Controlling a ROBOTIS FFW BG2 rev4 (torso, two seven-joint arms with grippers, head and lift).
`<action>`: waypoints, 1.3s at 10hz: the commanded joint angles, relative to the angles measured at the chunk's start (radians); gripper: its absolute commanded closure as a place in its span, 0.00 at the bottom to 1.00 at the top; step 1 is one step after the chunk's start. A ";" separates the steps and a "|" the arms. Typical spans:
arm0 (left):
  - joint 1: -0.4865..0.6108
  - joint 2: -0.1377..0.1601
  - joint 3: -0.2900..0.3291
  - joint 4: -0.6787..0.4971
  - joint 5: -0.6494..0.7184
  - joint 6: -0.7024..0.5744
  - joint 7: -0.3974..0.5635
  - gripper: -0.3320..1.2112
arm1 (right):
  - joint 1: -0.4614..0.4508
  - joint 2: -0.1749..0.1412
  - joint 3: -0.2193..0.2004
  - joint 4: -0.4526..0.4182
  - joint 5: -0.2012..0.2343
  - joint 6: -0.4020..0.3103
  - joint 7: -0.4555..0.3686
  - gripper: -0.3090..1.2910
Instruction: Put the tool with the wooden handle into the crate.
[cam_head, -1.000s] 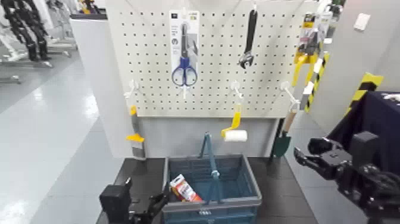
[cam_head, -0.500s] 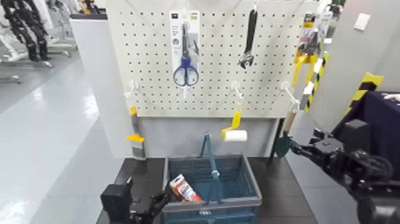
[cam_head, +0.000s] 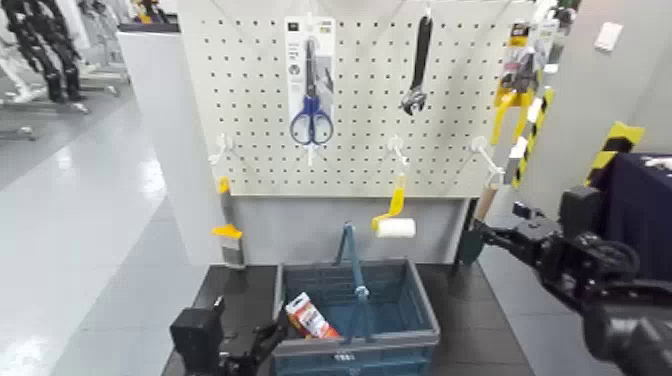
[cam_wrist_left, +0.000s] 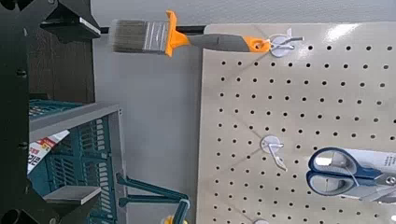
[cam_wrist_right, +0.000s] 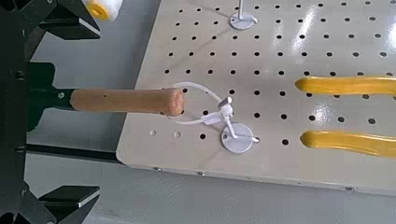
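While the trowel hangs by its loop from a white hook on the pegboard, just ahead of the right gripper, whose jaws are spread wide, the reach is judged under way. Closing on the wooden handle is called for next. Below and aside, the crate sits on a dark platform; the left gripper, open, is parked beside it. Grey floor surrounds.

Pale-wood-handled, dark-green-bladed trowel; blue-grey slatted crate; white perforated pegboard.
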 joint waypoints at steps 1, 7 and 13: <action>-0.004 0.004 -0.003 0.002 0.003 -0.004 0.000 0.30 | -0.051 0.007 0.025 0.063 -0.002 -0.023 0.016 0.28; -0.011 0.011 -0.010 0.013 0.010 -0.016 -0.002 0.30 | -0.085 0.014 0.050 0.112 -0.001 -0.053 0.008 0.88; -0.008 0.010 -0.007 0.013 0.010 -0.016 -0.002 0.30 | -0.055 0.015 0.037 0.077 0.010 -0.059 -0.018 0.97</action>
